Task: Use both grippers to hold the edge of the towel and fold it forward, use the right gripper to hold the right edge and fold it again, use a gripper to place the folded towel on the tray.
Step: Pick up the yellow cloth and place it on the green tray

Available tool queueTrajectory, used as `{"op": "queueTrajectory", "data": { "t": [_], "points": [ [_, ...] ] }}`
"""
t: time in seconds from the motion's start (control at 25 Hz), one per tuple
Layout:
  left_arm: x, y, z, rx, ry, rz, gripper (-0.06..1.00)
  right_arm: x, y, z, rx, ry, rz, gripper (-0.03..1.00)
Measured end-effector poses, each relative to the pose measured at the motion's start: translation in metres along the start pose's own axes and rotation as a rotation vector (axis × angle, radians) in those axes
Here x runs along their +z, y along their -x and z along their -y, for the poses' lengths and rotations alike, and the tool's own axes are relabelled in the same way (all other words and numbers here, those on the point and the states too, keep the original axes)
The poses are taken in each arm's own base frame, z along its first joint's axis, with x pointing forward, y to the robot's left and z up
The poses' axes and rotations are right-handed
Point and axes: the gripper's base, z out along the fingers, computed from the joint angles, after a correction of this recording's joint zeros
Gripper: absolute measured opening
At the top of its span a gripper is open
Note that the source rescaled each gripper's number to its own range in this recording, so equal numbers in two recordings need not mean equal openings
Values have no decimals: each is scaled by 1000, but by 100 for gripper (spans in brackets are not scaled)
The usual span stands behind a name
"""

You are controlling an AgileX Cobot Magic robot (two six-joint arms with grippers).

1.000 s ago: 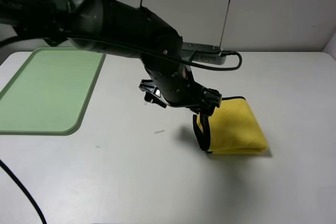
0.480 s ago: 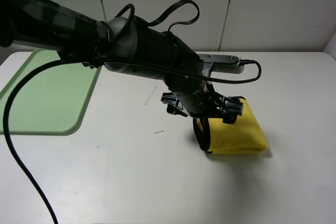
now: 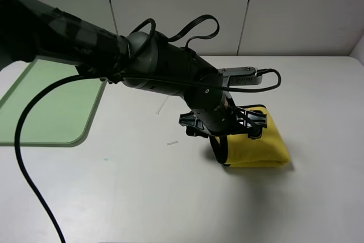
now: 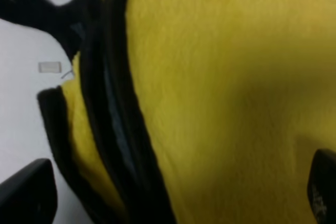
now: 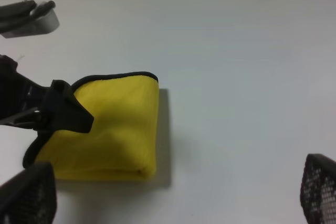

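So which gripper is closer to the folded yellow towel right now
Left. The left gripper is down over the folded yellow towel, fingers straddling it in the left wrist view. The right gripper sits well back, seeing the towel from a distance, and is absent from the exterior view.

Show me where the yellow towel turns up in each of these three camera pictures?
Exterior high: the towel lies folded right of centre on the table, under the left arm.
Left wrist: it fills most of the picture, seen close up.
Right wrist: it sits left of centre.
Shared landmark: the towel's black hem.
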Motion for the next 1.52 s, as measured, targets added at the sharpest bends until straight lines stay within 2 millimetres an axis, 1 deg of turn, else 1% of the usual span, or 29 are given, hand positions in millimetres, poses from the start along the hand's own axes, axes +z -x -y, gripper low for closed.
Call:
{"op": "queueTrajectory", "data": {
  "t": [0.2,0.4,0.56,0.8,1.0,1.08,1.16,1.28,1.4,1.52],
  "points": [
    [3,-2,0,-1,3,-5,95,0,0,0,0,0,0,100],
    [19,-9,-5,-13,21,-34,95,0,0,0,0,0,0,100],
    [25,-5,-2,-18,-30,25,95,0,0,0,0,0,0,100],
    [35,-5,-2,-21,-57,60,94,0,0,0,0,0,0,100],
    [40,-4,-1,-17,-76,84,91,0,0,0,1,1,0,100],
    [42,-4,-2,-16,-77,86,85,0,0,0,1,1,0,100],
    [44,-4,-2,-14,-82,93,76,0,0,0,1,1,0,100],
    [47,-6,-3,-14,-78,88,57,0,0,0,1,1,0,100],
    [49,-7,-4,-17,-74,82,35,0,0,0,1,1,0,100],
    [51,-8,-5,-19,-70,77,16,0,0,0,1,1,0,100]
  ]
}}
